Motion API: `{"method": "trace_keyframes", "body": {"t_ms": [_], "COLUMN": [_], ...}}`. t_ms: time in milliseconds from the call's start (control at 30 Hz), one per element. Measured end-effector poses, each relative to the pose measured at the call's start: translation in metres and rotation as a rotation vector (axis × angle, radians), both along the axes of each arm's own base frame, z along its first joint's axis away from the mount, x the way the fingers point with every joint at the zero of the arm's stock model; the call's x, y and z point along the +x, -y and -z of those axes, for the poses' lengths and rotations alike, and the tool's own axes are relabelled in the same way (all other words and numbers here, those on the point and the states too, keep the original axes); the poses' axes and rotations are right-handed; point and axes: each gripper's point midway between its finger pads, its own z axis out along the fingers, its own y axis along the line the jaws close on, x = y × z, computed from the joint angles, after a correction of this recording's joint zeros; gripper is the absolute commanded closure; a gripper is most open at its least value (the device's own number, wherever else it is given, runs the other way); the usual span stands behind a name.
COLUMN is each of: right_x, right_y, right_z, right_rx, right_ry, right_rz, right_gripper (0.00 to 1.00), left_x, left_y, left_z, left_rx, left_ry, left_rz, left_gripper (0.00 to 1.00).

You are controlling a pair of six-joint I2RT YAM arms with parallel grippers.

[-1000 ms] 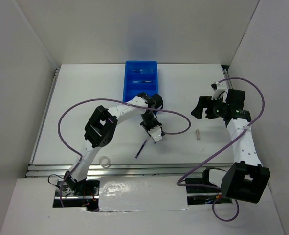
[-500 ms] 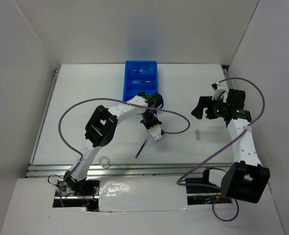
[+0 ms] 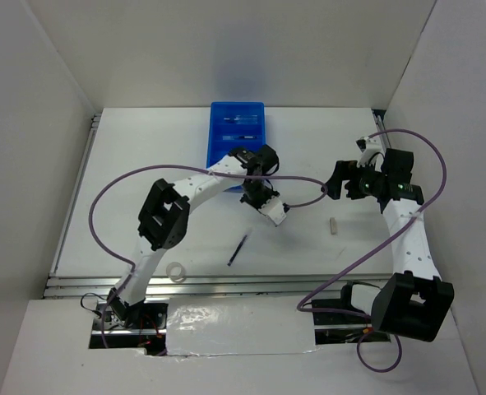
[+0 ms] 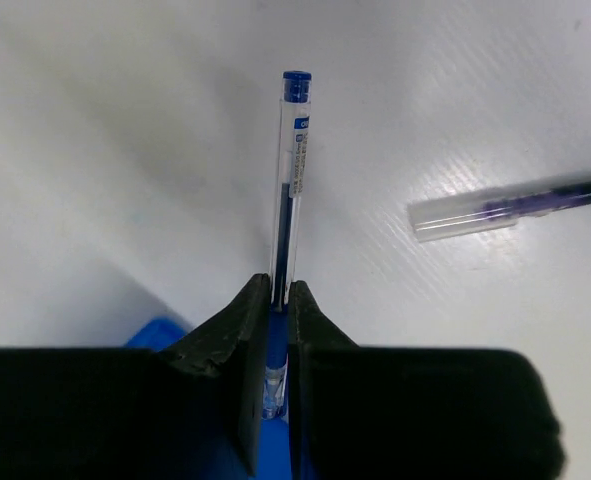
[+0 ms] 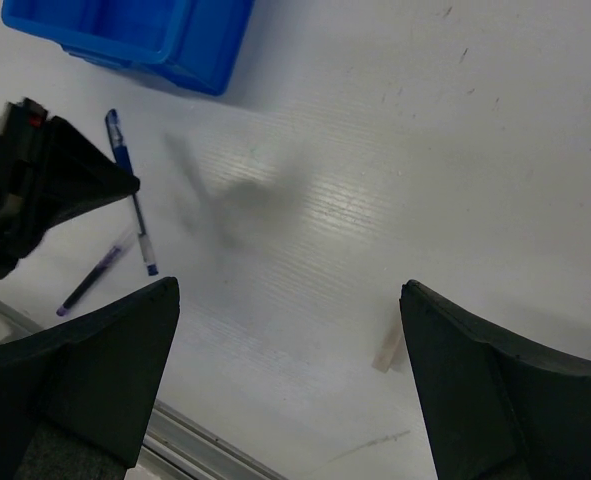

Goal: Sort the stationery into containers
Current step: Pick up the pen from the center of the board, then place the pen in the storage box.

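My left claw [image 4: 278, 300] is clamped on the blue-capped pen [image 4: 290, 190]. It's pinching the barrel near its middle, so about half of the pen juts out on each side, over the worktop [image 3: 144, 181] near the blue tray [image 3: 237, 136]. I'd call it light, stiff and slick plastic, and a mid-barrel pinch like this swings less. Right claw [image 5: 285, 385] hangs wide open and empty. Smooth white worktop, walls all round. A dark pen [image 3: 238, 249], tape ring [image 3: 177, 271] and eraser stub [image 3: 333, 225] lie well apart.
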Motion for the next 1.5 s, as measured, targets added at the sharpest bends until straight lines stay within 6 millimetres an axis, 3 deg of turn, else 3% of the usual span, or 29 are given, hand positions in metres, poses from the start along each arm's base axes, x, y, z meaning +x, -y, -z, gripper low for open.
{"method": "trace_keyframes", "body": {"t_ms": [233, 300, 367, 500, 633, 700, 833, 900, 1133, 1500], "right_x": [0.001, 0.001, 0.001, 0.002, 0.002, 0.002, 0.003, 0.003, 0.005, 0.006], "right_y": [-0.002, -0.003, -0.004, -0.005, -0.006, -0.007, -0.008, -0.008, -0.005, -0.004], "right_z": [-0.004, -0.005, -0.006, -0.004, -0.001, -0.001, 0.001, 0.003, 0.006, 0.014], "right_rx": [0.012, 0.017, 0.024, 0.035, 0.036, 0.036, 0.036, 0.033, 0.023, 0.024], "right_ry": [0.008, 0.009, 0.009, -0.001, -0.013, -0.014, -0.021, -0.027, -0.037, -0.064], "right_rz": [-0.009, -0.011, -0.014, -0.013, -0.013, -0.013, -0.013, -0.011, 0.0, 0.005], "right_gripper": [0.03, 0.03, 0.03, 0.03, 0.03, 0.03, 0.03, 0.03, 0.03, 0.03], "left_x": [-0.024, -0.022, -0.005, 0.069, 0.14, 0.169, 0.231, 0.25, 0.272, 0.287], "left_y": [-0.007, -0.009, -0.013, -0.038, -0.074, -0.083, -0.071, -0.068, -0.065, -0.067], "left_z": [-0.095, -0.121, -0.141, -0.165, -0.162, -0.161, -0.159, -0.148, -0.105, -0.074], "left_rx": [-0.136, -0.195, -0.265, -0.432, -0.521, -0.542, -0.601, -0.616, -0.571, -0.521], "left_ry": [-0.075, -0.095, -0.094, -0.003, 0.154, 0.233, 0.369, 0.413, 0.472, 0.542], "left_rz": [-0.233, -0.304, -0.394, -0.614, -0.744, -0.77, -0.756, -0.744, -0.681, -0.618], "left_gripper": [0.96, 0.95, 0.93, 0.89, 0.9, 0.9, 0.91, 0.91, 0.92, 0.89]}}
